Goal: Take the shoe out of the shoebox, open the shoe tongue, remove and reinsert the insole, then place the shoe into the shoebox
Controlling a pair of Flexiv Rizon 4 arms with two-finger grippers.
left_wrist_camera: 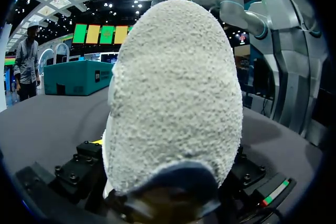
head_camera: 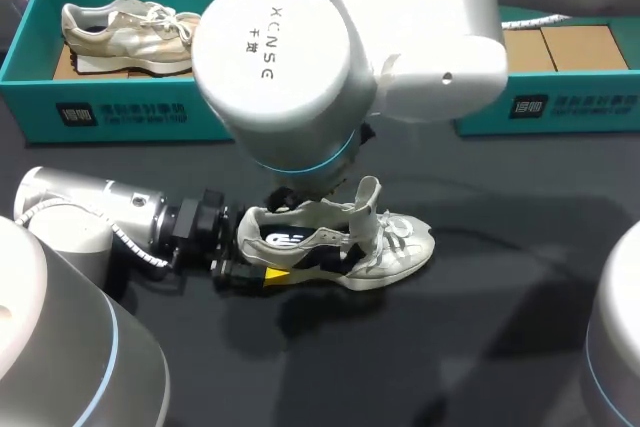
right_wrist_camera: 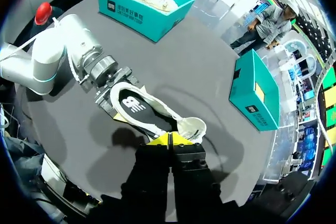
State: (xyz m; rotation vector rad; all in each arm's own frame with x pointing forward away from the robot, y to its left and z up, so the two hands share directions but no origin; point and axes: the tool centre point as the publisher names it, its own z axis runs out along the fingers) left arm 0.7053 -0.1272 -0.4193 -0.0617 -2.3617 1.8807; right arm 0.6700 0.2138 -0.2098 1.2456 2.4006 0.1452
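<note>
Right end effector (right_wrist_camera: 169,140) hanging over the shoe (head_camera: 385,252), yellow tips pressed flat together just beside the near rim of the shoe's mouth. Cannot tell whether anything thin is caught between them. Hidden in the head view beneath the big white wrist of the right arm, reaching in past the middle of the table (head_camera: 480,347).

Left end effector (head_camera: 268,249) lying low on the table at the shoe's heel, fingers spread around it and pinching the heel from both sides, one yellow tip showing along the near flank. Seen from its own wrist, only the grey textured heel, with black finger blocks either side.

Shoe resting on its sole on the dark table, toe pointing away from the left arm. Tongue (head_camera: 368,202) pulled up and standing upright, laces loose over the forefoot. Insole (right_wrist_camera: 131,104) lying inside, black with a white logo, visible through the open mouth.

Farther back, a teal shoebox (head_camera: 120,112) at the left holding a second, beige shoe (head_camera: 125,32). Another teal shoebox (head_camera: 560,112) at the right, with brown cardboard inside. Both well apart from the held shoe.
</note>
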